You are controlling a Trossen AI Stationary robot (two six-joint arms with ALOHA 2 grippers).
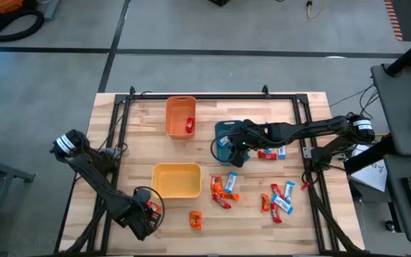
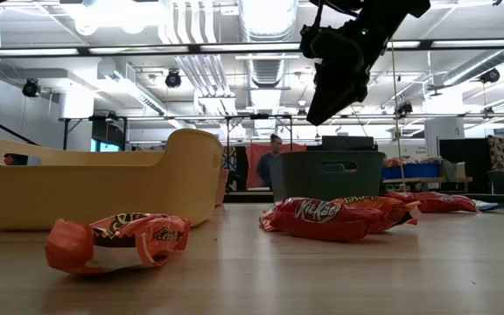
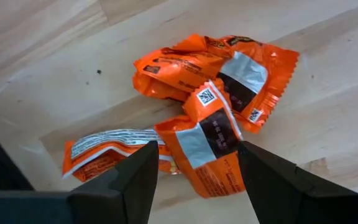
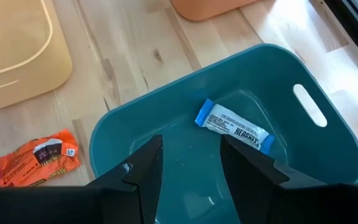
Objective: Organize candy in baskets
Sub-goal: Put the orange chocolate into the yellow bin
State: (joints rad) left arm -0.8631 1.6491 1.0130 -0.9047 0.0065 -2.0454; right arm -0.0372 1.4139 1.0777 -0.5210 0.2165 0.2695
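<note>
Orange wrappers [image 3: 210, 99] piled right under my left gripper [image 3: 194, 180], jaws half open and empty. They're light, crinkly and slippery, so I'd pinch mid-bar. My right gripper [image 4: 188, 171] hangs open over the teal basket [image 4: 328, 149], blue bar [image 4: 235, 126] inside.

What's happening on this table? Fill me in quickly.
Two robot arms are sorting candy into baskets. The right gripper hangs open over the teal basket, where a blue bar lies. The left gripper stands open just above a pile of orange candies on the table's near edge. More candy lies loose beside the yellow basket.
</note>
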